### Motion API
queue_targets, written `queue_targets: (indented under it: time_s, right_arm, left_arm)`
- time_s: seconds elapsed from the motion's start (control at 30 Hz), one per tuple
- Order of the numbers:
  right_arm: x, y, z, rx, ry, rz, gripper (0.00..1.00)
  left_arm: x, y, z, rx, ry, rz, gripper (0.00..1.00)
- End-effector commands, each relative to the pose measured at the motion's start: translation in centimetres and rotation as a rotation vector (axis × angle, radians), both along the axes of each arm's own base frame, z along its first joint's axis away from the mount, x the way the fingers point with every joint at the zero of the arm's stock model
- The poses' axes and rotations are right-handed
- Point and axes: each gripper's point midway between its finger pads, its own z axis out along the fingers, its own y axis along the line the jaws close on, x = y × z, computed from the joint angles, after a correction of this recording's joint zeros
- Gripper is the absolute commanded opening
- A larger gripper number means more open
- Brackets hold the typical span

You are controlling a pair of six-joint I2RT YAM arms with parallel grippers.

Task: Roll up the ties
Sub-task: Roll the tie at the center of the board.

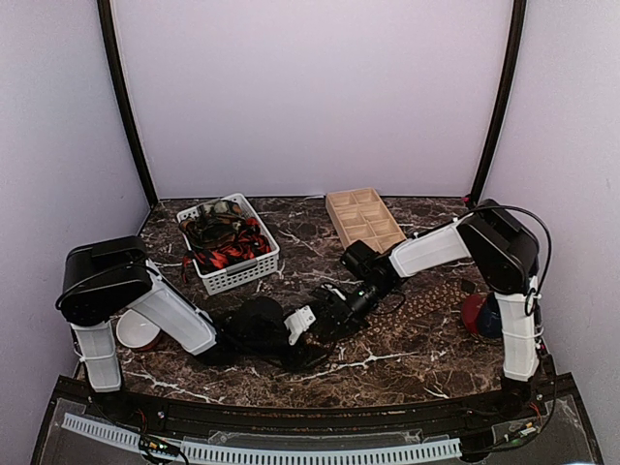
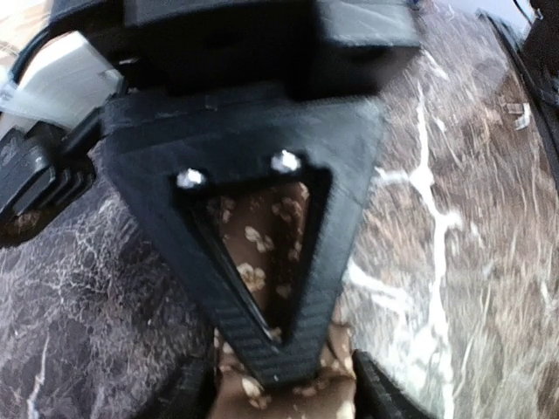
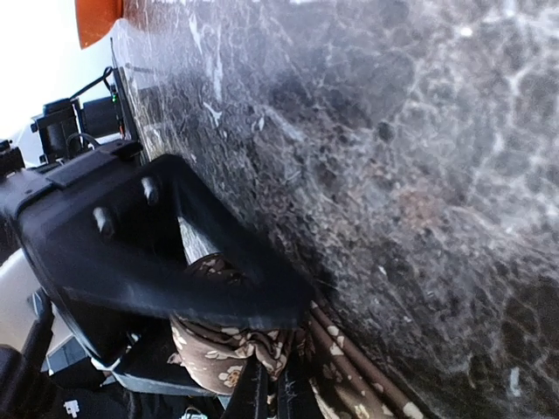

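- Here, the two arms are meeting over the near middle of the marble tabletop (image 1: 387, 360). The brown dotted tie (image 2: 262, 257) is lying bunched there beneath both grippers.
- The right gripper (image 3: 272, 397) is showing its fingers pressed together. It appears to be pinching a fold of the tie, with fabric gathering around the tips.
- The left gripper (image 2: 279, 406) is standing with its fingers spread, one at each edge of the tie. Whether they are pressing on the cloth cannot be told.
- In the top view, the tie's free length appears to be trailing across the table towards the right arm, not yet rolled.
- The remaining ties (image 1: 225, 244) are sitting heaped in the white basket (image 1: 237, 279) at the far left. A wooden compartment tray (image 1: 336, 223) is standing beside it, well apart from the work.
- Hazard A: the thin, smooth fabric may be slipping out of the right pinch as turning begins. Only a fold seems held, so the coil would spring open.
- Hazard B: if the left fingers are closing off-centre or on a single layer, the roll is likely to skew into a cone.
- Hazard C: the grippers are working very close together, so one finger may strike or trap the other.
- Hazard D: the trailing length may drag on the tabletop and pull the roll loose.
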Motion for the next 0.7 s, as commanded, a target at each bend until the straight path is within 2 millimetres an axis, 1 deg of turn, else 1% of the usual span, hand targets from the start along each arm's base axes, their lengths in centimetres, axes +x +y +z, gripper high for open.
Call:
queue_targets:
  time_s: [0.0, 0.03, 0.07, 0.13, 0.17, 0.2, 0.27, 0.4, 0.53, 0.57, 0.6, 0.67]
  right_arm:
    - [1.3, 0.0, 0.1, -0.027, -0.077, -0.050, 0.00]
    - [1.5, 0.2, 0.7, -0.012, -0.082, -0.054, 0.04]
    - [1.5, 0.3, 1.2, -0.002, -0.083, -0.057, 0.10]
    - [1.7, 0.5, 2.1, 0.011, -0.087, -0.063, 0.27]
    - [1.7, 0.6, 2.4, 0.018, -0.084, -0.064, 0.33]
    - [1.6, 0.8, 2.7, 0.023, -0.079, -0.063, 0.36]
    - [1.2, 1.1, 3.2, 0.033, -0.069, -0.051, 0.39]
    - [-0.1, 2.2, 3.7, 0.053, -0.042, -0.010, 0.39]
    - [-0.8, 2.7, 3.0, 0.040, -0.032, 0.015, 0.38]
    - [-0.8, 2.6, 2.7, 0.032, -0.030, 0.014, 0.36]
    - [-0.8, 2.6, 2.3, 0.024, -0.030, 0.017, 0.31]
    - [-0.7, 2.4, 1.5, 0.000, -0.039, 0.026, 0.13]
  left_arm:
    - [-1.1, 1.2, -2.8, 0.089, 0.064, -0.005, 0.42]
    - [-1.3, 1.9, -3.1, 0.108, 0.064, -0.004, 0.37]
    - [-1.6, 2.7, -3.5, 0.127, 0.063, 0.000, 0.34]
    - [-2.0, 3.9, -3.9, 0.153, 0.063, 0.001, 0.31]
    - [-2.2, 4.1, -3.9, 0.163, 0.060, -0.006, 0.31]
    - [-2.3, 4.2, -4.1, 0.174, 0.060, -0.014, 0.30]
    - [-2.2, 4.1, -4.0, 0.181, 0.058, -0.020, 0.30]
    - [-2.2, 3.6, -3.8, 0.173, 0.075, -0.018, 0.30]
    - [-2.2, 3.7, -3.9, 0.174, 0.078, -0.014, 0.31]
    - [-2.2, 3.8, -3.9, 0.176, 0.077, -0.013, 0.31]
    - [-2.2, 3.8, -3.9, 0.178, 0.075, -0.013, 0.31]
    - [-2.2, 4.0, -3.9, 0.181, 0.072, -0.015, 0.31]
